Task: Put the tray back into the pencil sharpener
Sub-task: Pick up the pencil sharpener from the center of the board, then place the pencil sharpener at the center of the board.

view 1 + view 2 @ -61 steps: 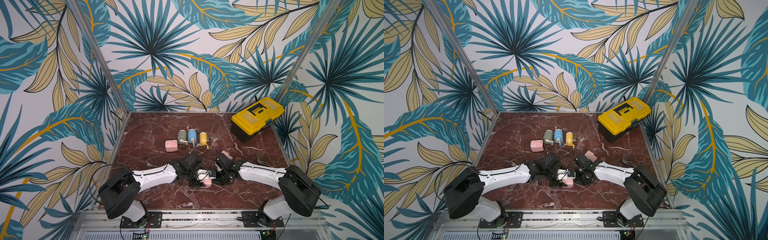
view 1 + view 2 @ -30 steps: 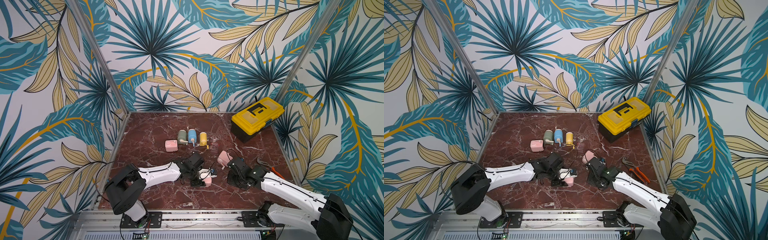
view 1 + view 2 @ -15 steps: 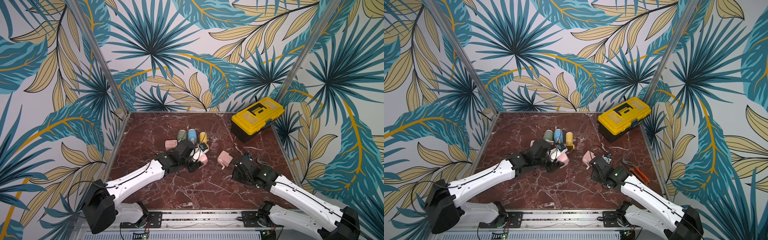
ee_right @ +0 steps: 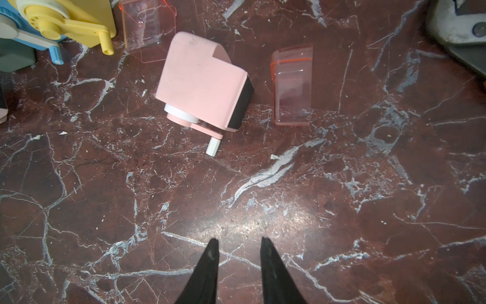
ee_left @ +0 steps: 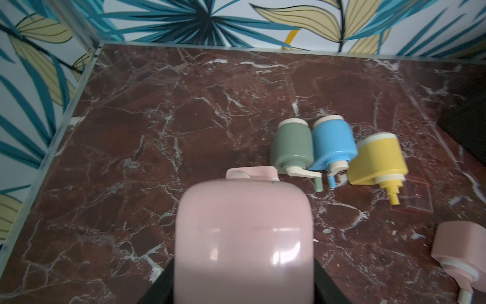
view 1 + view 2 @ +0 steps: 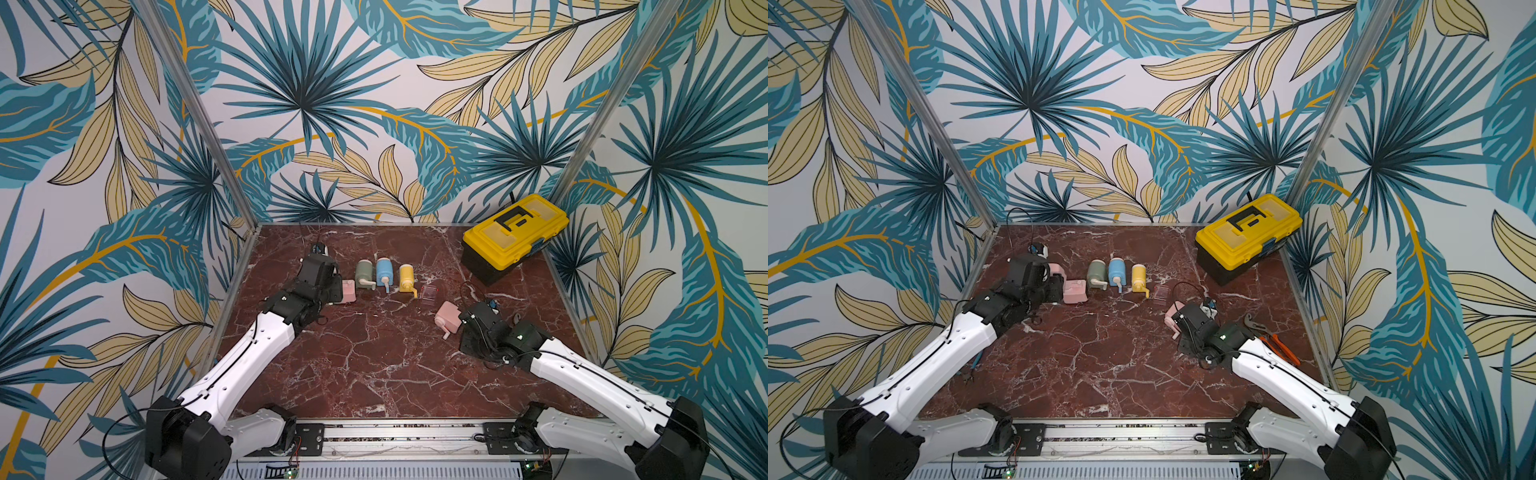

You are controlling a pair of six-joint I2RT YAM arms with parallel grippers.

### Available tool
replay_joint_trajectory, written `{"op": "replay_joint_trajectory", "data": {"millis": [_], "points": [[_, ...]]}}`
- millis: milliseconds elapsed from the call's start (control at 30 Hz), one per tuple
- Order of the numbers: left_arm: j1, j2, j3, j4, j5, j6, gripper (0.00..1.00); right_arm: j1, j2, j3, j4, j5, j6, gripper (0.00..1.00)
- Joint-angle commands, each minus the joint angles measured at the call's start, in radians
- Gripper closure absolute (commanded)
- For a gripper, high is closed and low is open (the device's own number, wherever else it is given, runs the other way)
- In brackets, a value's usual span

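My right pincer point(image 4: 239, 240), slightly open and empty, is nearer: tray point(image 4: 293, 84) lies ahead, lengthwise to it, beside tipped pink sharpener point(image 4: 200, 79); left pincer point(image 5: 243, 289) clamps second sharpener point(image 5: 244, 231).

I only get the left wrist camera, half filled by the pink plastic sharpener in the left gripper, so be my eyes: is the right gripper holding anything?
Observer: No, the right gripper is open with nothing in it.
Operator: Besides the clear plastic tray by the yellow plastic crank sharpener, is there another?
Observer: Yes, a second clear orange-tinted plastic tray lies beside the loose pink plastic sharpener, not touching it.
Operator: Any clutter near the right arm?
Observer: A pair of orange-handled metal pliers lies right beside it.
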Motion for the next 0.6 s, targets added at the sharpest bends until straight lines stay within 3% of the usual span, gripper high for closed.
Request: {"op": "replay_joint_trajectory", "data": {"millis": [0,267,567], "points": [[0.084,0.079,0.089,-0.012,0.014,-0.007,1.0,-0.011,0.022,0.027,-0.001,-0.002,-0.032,0.7],[0.179,0.373,0.291,-0.028,0.091,0.119,1.0,-0.037,0.048,0.058,-0.004,-0.006,-0.055,0.7],[0.252,0.526,0.294,-0.027,0.142,0.147,1.0,-0.077,0.076,0.08,-0.006,-0.028,-0.091,0.7]]}}
